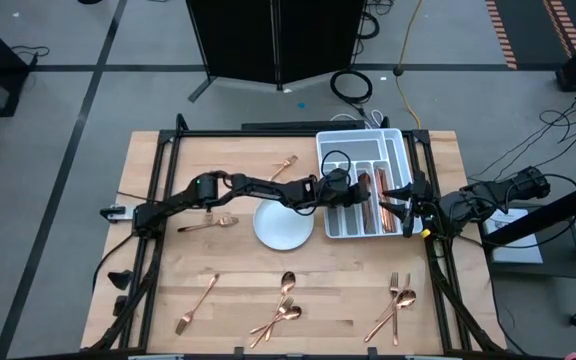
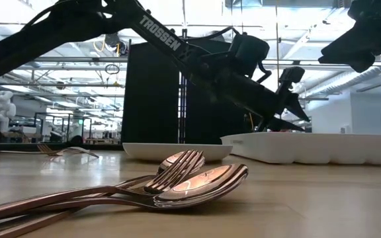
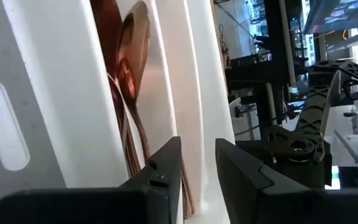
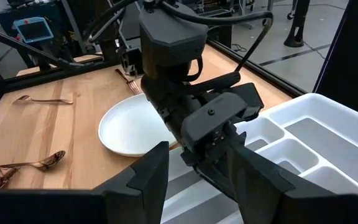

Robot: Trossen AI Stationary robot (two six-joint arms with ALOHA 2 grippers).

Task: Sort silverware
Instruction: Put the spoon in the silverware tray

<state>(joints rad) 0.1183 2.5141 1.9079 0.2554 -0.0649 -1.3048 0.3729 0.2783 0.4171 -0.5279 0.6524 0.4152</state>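
Copper-toned silverware [image 1: 283,312]: lay scattered across the wooden bench [image 1: 158,290]; a spoon-and-fork cluster at the near middle, another cluster [image 1: 396,305] near right, single forks at near left, far middle and beside the left arm.
Tray [image 1: 360,143]: white, divided, at the far right of the bench; several copper pieces already lay in its long slots [image 3: 124,74].
Plate [image 1: 283,226]: white, round, bare, just beside the tray.
Left gripper [image 1: 351,190]: reached across over the tray's left compartments; fingers [image 3: 166,163] slightly parted, narrow gap, nothing seen between them; copper handles lay directly beneath.
Right gripper [image 1: 400,208]: hung over the tray's right edge; fingers [image 4: 151,171] partly open, empty.
Step in hand: probably a drop-off at the tray, left arm just releasing or clearing a slot.
Progress: partial; many pieces remained loose on the bench.
Next move: likely lift the left gripper clear of the tray walls, then travel to a loose piece and open wider for a thin, flat handle.
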